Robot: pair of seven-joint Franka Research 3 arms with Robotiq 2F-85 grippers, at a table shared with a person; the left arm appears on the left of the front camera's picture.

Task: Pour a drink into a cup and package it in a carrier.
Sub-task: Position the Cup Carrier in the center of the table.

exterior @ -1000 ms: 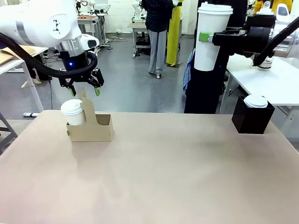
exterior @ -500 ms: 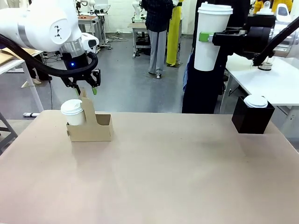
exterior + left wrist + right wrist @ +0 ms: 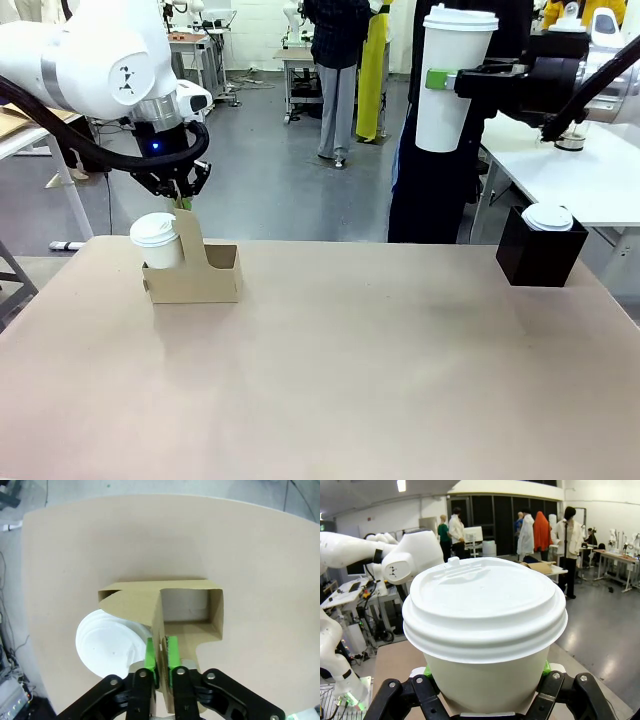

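The brown cardboard carrier [image 3: 205,275] stands at the table's far left, with a white lidded cup [image 3: 157,240] in its left pocket and its right pocket empty. My left gripper [image 3: 182,196] reaches down from above and is shut on the carrier's tall handle tab. The left wrist view shows the gripper [image 3: 162,655] with its green pads pressed on both sides of the tab, the carrier [image 3: 135,605] below and the cup's lid [image 3: 107,647] beside it. My right gripper [image 3: 440,80] holds a second lidded cup [image 3: 455,75] high at the right. In the right wrist view that gripper [image 3: 486,669] clasps the cup [image 3: 485,610]. The drink is hidden.
A black box [image 3: 540,260] sits at the table's far right edge with a white lid [image 3: 548,217] on top. A person in dark clothes [image 3: 440,190] stands behind the table. The middle and near side of the table [image 3: 350,370] are bare.
My left gripper has come down a little and closed from wide open onto the carrier's handle tab. The right arm and its cup have not moved.
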